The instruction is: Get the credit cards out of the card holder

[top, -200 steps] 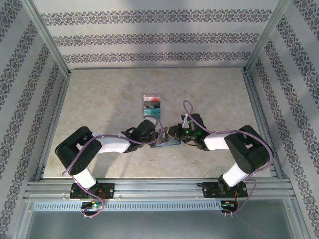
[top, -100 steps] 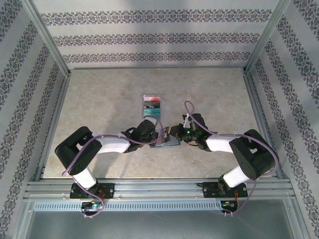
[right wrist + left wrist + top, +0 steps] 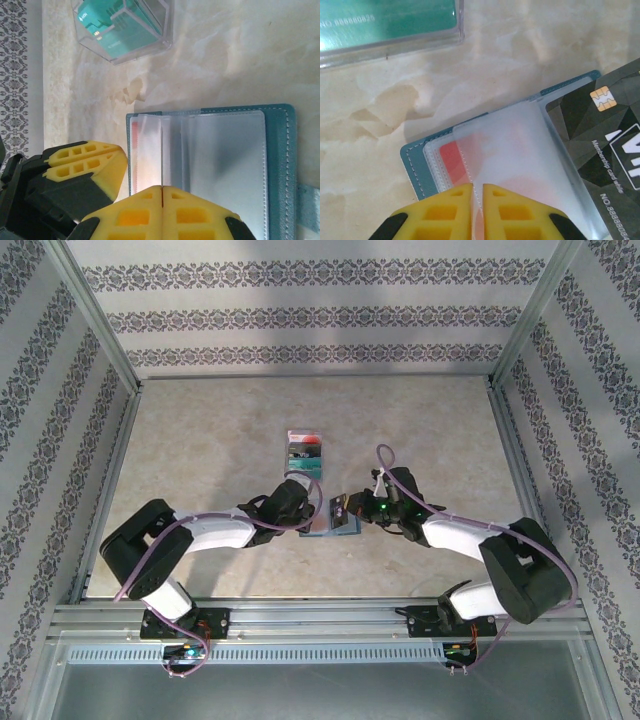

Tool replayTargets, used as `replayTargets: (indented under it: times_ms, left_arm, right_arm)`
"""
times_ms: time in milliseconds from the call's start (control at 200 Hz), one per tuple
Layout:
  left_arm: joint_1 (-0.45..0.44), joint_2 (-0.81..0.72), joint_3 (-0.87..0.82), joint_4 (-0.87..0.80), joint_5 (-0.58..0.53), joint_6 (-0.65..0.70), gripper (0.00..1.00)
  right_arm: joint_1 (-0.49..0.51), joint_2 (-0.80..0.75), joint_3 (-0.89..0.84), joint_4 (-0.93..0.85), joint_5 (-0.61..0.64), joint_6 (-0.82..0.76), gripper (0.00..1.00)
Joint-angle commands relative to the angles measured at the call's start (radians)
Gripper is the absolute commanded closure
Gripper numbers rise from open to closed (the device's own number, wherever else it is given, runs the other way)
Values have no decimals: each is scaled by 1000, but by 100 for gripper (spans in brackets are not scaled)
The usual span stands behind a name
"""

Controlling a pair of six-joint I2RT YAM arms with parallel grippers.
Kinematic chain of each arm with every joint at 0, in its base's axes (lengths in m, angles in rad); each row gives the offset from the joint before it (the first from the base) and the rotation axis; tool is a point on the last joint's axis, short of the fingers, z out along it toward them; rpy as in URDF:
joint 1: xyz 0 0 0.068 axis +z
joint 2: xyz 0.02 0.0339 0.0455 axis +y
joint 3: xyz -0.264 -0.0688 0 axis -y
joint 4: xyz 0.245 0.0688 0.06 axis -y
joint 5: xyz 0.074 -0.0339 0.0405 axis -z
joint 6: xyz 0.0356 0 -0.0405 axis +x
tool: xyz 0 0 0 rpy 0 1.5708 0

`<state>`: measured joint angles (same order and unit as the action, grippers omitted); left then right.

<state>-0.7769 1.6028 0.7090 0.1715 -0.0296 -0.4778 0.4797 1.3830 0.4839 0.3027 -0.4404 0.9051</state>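
Card holder [image 3: 280, 165] lies open on tabletop [image 3: 520, 50], red card [image 3: 452, 160] in its clear sleeve [image 3: 520, 150]. Clear case [image 3: 289, 455] at 12 o'clock holds teal-green card [image 3: 304, 469]. Right hand [image 3: 162, 192] pinches dark card [image 3: 600, 135]; left hand [image 3: 477, 200] nearly closed, touching sleeve.

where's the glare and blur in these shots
Left wrist: clear sleeves of the card holder look milky, dark card print reads sharp; right wrist: table washed out by glare at top right; top external: even light, no hard shadows.
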Motion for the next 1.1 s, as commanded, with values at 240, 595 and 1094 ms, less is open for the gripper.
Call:
replayTargets:
  times_ms: [240, 595, 1094]
  left_arm:
    - [40, -118, 8, -28, 92, 42, 54]
    - [154, -111, 110, -113, 412, 303, 18]
    - [271, -75, 93, -44, 840, 281, 18]
  right_arm:
    - [-8, -67, 41, -57, -44, -105, 100]
    - [10, -71, 85, -59, -167, -198, 100]
    - [2, -29, 149, -12, -385, -230, 100]
